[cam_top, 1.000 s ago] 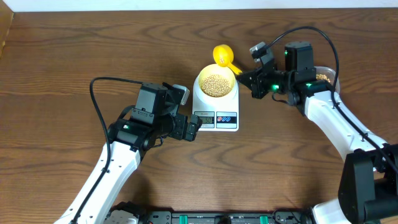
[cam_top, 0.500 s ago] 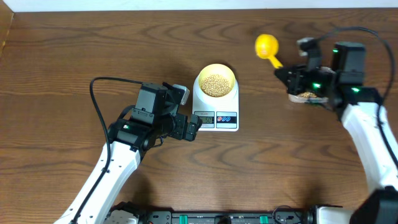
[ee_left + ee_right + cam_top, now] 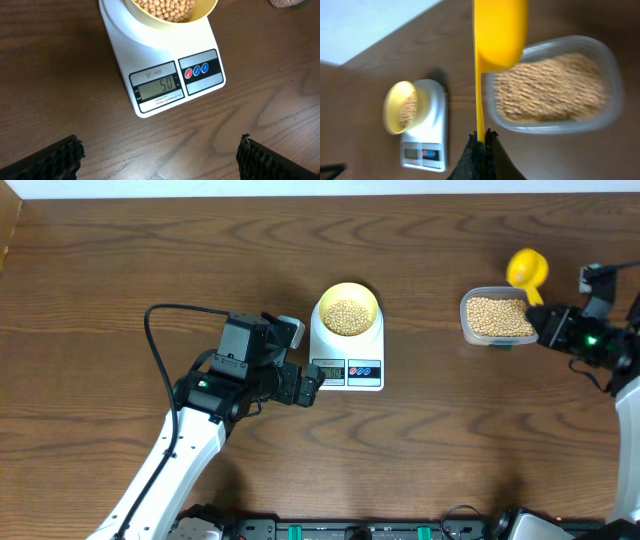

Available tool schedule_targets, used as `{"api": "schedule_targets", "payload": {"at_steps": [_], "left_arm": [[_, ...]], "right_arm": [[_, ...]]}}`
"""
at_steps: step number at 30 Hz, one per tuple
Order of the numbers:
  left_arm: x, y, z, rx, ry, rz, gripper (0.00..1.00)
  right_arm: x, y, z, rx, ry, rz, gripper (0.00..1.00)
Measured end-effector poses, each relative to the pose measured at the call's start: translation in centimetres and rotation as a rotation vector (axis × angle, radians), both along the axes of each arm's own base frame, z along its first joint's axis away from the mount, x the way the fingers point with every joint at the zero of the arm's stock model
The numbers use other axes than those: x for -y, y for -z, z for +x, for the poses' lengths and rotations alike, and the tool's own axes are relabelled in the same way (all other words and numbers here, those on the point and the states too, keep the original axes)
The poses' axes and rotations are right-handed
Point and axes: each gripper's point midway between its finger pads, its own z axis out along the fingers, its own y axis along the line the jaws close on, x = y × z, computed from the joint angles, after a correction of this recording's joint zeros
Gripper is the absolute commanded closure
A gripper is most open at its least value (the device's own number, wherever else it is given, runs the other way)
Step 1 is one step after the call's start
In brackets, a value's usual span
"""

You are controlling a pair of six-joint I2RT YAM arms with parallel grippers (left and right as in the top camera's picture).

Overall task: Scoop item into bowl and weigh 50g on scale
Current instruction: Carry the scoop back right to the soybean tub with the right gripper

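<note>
Item: tan-beige beans (image 3: 347, 316), a loose grainy heap filling only the lower part of the bowl (image 3: 347, 287).
Bowl: small, round, pale yellow, seated on the rear half of the scale (image 3: 372, 352).
Scale: white, rounded-rectangular, near the middle of the desk (image 3: 150, 260), with its front edge towards the arms.
Display: small grey display (image 3: 157, 86) reading 50, with red and blue buttons (image 3: 196, 70) just beside it.
Left hand: left hand (image 3: 159, 160) spread to its widest and holding nothing, black pads (image 3: 55, 157) low at either side of the wrist view; near the front of the scale but apart from it.
Tub: clear tub (image 3: 466, 320) well to the right of the scale, holding a larger, flatter layer of the same beans.
Scoop: yellow scoop (image 3: 527, 270), head above the tub's far right corner, long handle running back to the right hand (image 3: 552, 326).
Right hand: squeezed fully closed on the end of the scoop's handle, just beside the tub at the right edge of the desk.
Scoop load: possibly none, but the wrist view is too blurred to tell.
Surface: dark brown wood with strong wavy grain and a dull sheen.
Cable: black cable (image 3: 150, 330) looping over the desk beside the left arm.
Room: pale white strip (image 3: 300, 188) beyond the desk's far edge, also visible as a light patch at the top left of the right wrist view.
</note>
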Motion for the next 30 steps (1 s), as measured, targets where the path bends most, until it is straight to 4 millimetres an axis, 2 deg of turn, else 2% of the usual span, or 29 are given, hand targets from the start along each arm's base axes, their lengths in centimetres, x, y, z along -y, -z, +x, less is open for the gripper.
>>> {"api": "schedule_targets", "payload": {"at_steps": [5, 12, 20, 25, 30], "left_arm": [[0.0, 0.0, 0.0, 0.0, 0.0, 0.0, 0.0], [0.0, 0.0, 0.0, 0.0, 0.0, 0.0, 0.0], [0.0, 0.0, 0.0, 0.0, 0.0, 0.0, 0.0], [0.0, 0.0, 0.0, 0.0, 0.0, 0.0, 0.0], [0.0, 0.0, 0.0, 0.0, 0.0, 0.0, 0.0]], "right_arm": [[2.2, 1.8, -1.0, -0.076, 0.052, -0.133, 0.99], [4.2, 2.8, -1.4, -0.109, 0.039, -0.333, 0.99], [2.7, 3.9, -2.2, -0.162, -0.061, -0.426, 0.99], [2.3, 5.4, -1.9, -0.198, -0.136, -0.498, 0.99], [2.1, 6.2, -1.2, -0.223, -0.188, -0.651, 0.99]]}}
